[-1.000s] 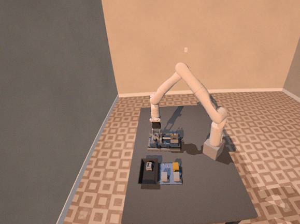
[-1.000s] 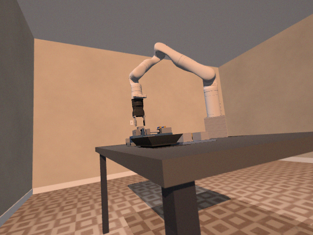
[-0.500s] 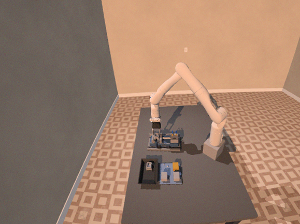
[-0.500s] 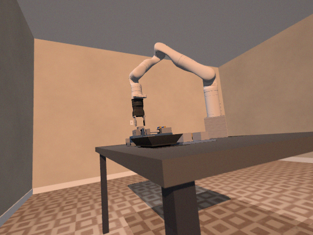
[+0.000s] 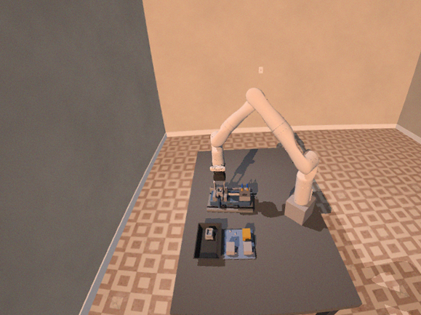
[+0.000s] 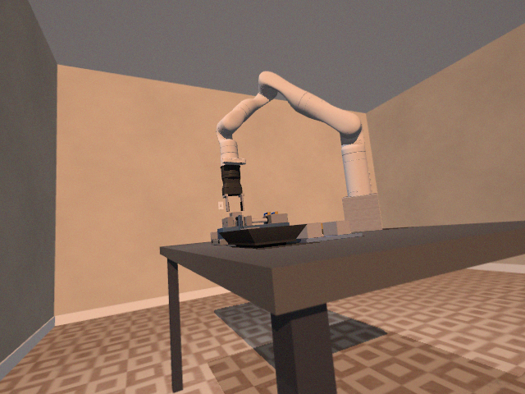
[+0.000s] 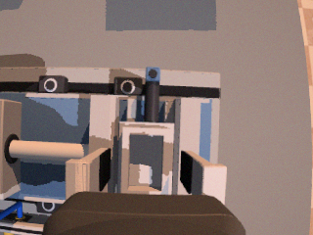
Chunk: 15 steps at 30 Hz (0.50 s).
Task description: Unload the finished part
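Observation:
The vise (image 5: 232, 199) (image 6: 258, 221) (image 7: 46, 151) stands on a blue base at the table's middle left. The finished part (image 5: 218, 194) (image 7: 148, 149), a pale block with a grey pocket facing up, sits between the vise jaws. My gripper (image 5: 218, 186) (image 6: 233, 208) (image 7: 145, 164) hangs straight above the part, fingers pointing down, open and empty, one finger on each side of the part without touching it. The black outfeed tray (image 5: 210, 249) (image 6: 262, 235) lies nearer the front; a small grey block (image 5: 209, 233) lies in its far end.
A blue fixture plate (image 5: 238, 254) with pale blocks and a yellow block (image 5: 246, 233) lies right of the tray. The arm's pedestal (image 5: 299, 209) (image 6: 361, 212) stands right of the vise. The table's left edge runs close to the vise and tray.

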Available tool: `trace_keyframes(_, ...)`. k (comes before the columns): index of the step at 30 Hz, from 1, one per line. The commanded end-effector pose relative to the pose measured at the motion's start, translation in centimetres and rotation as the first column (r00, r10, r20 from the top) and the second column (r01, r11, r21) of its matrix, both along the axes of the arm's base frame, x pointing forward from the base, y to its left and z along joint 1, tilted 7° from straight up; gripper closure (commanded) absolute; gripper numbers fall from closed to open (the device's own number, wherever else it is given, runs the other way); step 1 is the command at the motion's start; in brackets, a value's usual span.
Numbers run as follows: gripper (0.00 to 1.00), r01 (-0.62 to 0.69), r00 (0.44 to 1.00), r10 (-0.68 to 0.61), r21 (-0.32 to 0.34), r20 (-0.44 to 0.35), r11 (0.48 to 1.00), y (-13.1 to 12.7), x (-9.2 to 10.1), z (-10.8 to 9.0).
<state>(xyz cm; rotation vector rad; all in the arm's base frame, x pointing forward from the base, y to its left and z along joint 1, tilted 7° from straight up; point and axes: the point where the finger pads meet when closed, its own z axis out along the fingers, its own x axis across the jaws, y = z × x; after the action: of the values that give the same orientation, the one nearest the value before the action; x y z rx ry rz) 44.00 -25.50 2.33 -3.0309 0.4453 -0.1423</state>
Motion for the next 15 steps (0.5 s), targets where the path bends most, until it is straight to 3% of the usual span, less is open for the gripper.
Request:
trace_keyframes(1, 0.00, 0.002, 1.000, -0.002, 0.000, -0.001, 1.000, 0.10, -0.06, -0.28)
trace_keyframes(15, 0.00, 0.002, 1.000, -0.002, 0.000, -0.004, 1.000, 0.13, -0.10, -0.64)
